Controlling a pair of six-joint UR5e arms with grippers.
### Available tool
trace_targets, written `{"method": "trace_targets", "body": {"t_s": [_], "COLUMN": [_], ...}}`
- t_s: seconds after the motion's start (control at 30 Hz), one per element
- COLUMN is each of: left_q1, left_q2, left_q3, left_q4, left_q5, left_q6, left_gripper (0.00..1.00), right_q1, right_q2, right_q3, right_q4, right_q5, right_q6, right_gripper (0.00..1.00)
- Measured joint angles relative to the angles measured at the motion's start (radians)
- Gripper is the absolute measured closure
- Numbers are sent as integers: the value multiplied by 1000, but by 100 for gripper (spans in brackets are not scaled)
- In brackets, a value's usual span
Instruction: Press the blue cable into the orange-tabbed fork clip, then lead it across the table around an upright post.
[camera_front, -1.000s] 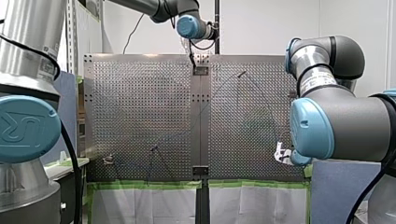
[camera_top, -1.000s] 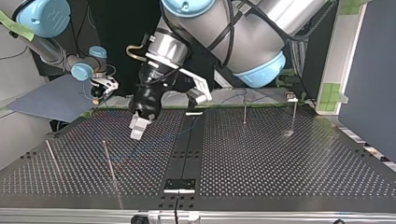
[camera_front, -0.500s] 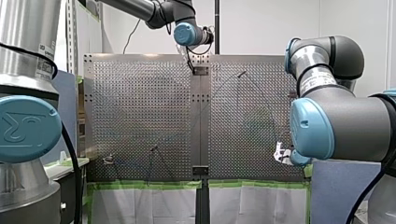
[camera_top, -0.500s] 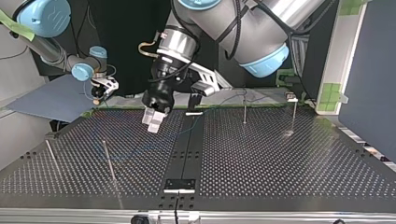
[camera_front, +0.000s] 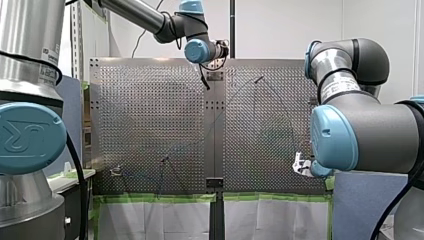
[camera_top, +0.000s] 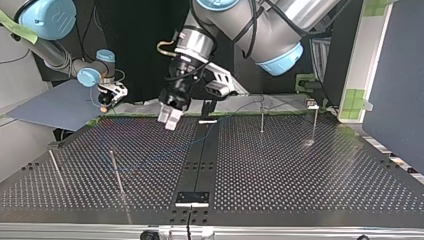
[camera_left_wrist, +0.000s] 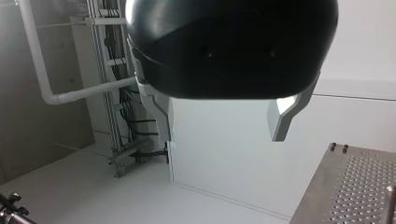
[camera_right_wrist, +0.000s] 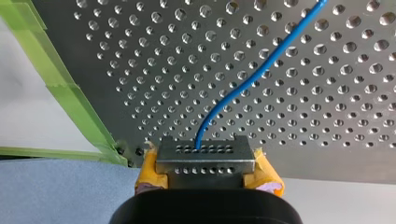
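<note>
Grip at the top view's left: my right gripper (camera_top: 105, 104) clamps the blue cable (camera_right_wrist: 254, 77) at the perforated table's (camera_top: 300, 165) far edge. Nearer the middle, my left gripper (camera_top: 168, 119) hangs above the table, fingers (camera_left_wrist: 283, 116) spread wide. Rightward stands an upright post (camera_top: 261, 116).

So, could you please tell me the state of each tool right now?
Left tool: open, empty.
Right tool: closed on the blue cable.

You see a table (camera_right_wrist: 116, 56) of dull brushed metal, and the cable (camera_right_wrist: 252, 81) has a smooth blue plastic skin. Your left gripper (camera_left_wrist: 223, 134) shows a glossy black shell with matt grey fingers (camera_left_wrist: 281, 119).
</note>
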Motion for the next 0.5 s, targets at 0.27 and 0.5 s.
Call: {"method": "trace_targets", "body": {"t_s": [0.27, 0.5], "left_q1": [1, 1], "left_q2": [-1, -1], "left_q3": [-67, -121], "left_q4": [21, 20], "left_q5": [0, -3], "left_q6": [-2, -3], "left_gripper": [0, 0], "right_q1": [1, 3], "right_q2": [0, 0], "right_q3": [-1, -3], "right_q4": [0, 0], "right_q5": [0, 0], "right_q6": [-1, -4], "right_gripper": [100, 100]}}
